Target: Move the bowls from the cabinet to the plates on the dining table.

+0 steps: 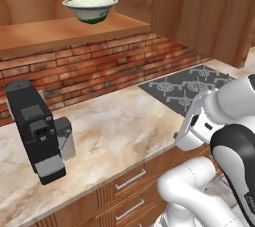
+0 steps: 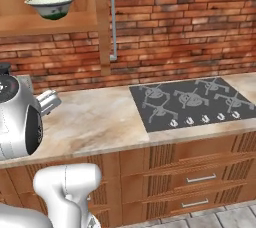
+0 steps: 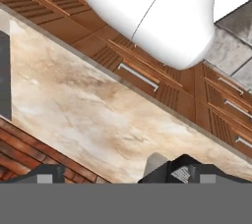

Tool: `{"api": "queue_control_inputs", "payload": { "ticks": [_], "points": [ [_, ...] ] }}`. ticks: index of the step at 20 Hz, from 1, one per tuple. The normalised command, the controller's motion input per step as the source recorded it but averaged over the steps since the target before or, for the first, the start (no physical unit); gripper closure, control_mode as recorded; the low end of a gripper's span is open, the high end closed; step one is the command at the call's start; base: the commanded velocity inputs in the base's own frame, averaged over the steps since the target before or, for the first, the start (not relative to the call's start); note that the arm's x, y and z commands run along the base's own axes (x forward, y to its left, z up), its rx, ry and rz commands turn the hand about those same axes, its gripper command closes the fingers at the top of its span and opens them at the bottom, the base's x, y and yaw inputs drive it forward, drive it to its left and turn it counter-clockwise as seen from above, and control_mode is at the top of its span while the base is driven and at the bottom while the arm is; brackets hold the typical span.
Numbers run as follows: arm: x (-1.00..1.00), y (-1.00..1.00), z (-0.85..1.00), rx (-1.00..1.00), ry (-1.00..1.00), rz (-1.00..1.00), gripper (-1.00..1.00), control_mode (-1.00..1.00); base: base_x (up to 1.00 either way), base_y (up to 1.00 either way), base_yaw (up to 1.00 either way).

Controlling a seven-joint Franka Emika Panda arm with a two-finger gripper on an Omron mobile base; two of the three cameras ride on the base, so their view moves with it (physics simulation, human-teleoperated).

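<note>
One bowl sits on the open cabinet shelf above the counter, untouched; the gripper hangs low over the counter, jaws wide and holding nothing; so the carrying to the plates looks wholly undone.

Black coffee machine on marble counter, black hob beside, brick wall behind.
</note>
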Motion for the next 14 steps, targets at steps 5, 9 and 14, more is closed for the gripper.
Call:
{"api": "queue_control_inputs", "payload": {
  "ticks": [5, 9, 14],
  "points": [
    [0.00, 0.00, 0.00, 0.00, 0.00, 0.00, -1.00, 1.00, 0.30, 0.00, 0.04],
    [0.00, 0.00, 0.00, 0.00, 0.00, 0.00, -1.00, 1.00, 0.35, 0.00, 0.01],
    [0.00, 0.00, 0.00, 0.00, 0.00, 0.00, -1.00, 1.00, 0.48, 0.00, 0.00]
  ]
}}
